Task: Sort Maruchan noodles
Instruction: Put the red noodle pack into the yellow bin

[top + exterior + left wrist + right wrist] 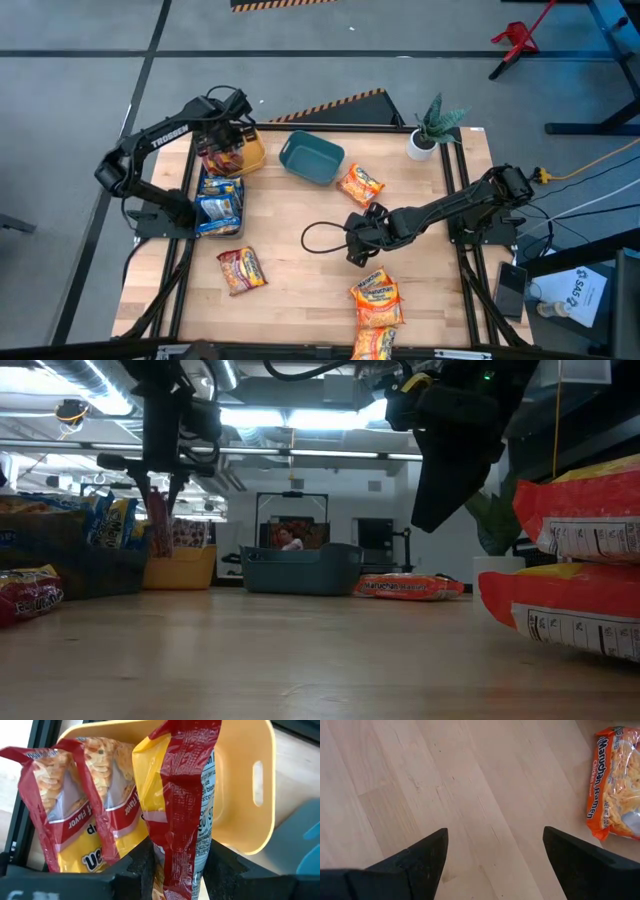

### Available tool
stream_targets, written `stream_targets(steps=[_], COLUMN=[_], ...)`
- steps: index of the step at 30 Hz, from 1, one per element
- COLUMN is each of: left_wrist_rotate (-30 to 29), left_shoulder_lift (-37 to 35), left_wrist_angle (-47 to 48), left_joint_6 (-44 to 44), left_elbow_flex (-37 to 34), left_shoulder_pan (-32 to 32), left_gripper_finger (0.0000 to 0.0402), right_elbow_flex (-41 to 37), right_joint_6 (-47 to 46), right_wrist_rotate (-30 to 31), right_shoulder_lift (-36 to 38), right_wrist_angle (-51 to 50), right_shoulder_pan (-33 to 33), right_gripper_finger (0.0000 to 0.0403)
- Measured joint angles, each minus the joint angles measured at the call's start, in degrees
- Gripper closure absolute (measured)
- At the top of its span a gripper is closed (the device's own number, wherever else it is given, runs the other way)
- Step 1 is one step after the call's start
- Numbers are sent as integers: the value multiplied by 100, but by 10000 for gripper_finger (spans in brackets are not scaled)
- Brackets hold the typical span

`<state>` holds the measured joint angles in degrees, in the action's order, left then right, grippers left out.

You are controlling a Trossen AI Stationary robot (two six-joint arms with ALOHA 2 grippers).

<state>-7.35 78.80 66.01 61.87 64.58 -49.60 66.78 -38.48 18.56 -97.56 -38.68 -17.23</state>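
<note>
The left gripper (175,870) has its fingers clamped on a red packet (182,795), hanging long axis vertical directly over the yellow bin (245,785) at the counter's far left corner (release looks next). The right gripper (495,865), fingers apart, hovers mid-counter.

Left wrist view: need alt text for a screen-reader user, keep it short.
The left gripper holds a red ramen packet upright over a yellow bin. Two more red packets already stand inside the bin, beside the held one.

Red packet (182,805) is hanging upright over the yellow bin (245,785); orange packets (376,300) are lying flat near the table's (300,290) front edge.
</note>
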Motion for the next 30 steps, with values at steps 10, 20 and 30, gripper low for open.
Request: stream_targets(steps=[10, 20, 30], left_wrist_rotate=[427, 356, 95], left_shoulder_lift=[444, 514, 512], left_wrist_angle=[-12, -26, -5], left_joint_6=[-234, -555, -847], left_elbow_flex=[0, 0, 0], left_shoulder_pan=[-231, -411, -413], left_gripper_finger=[277, 270, 222], right_elbow_flex=[0, 0, 0], right_joint_6=[2, 109, 140], right_wrist_rotate=[51, 48, 35], right_shoulder_lift=[0, 0, -2], right_wrist_angle=[-7, -57, -55], right_shoulder_pan=[0, 0, 0], right_gripper_finger=[88, 88, 88])
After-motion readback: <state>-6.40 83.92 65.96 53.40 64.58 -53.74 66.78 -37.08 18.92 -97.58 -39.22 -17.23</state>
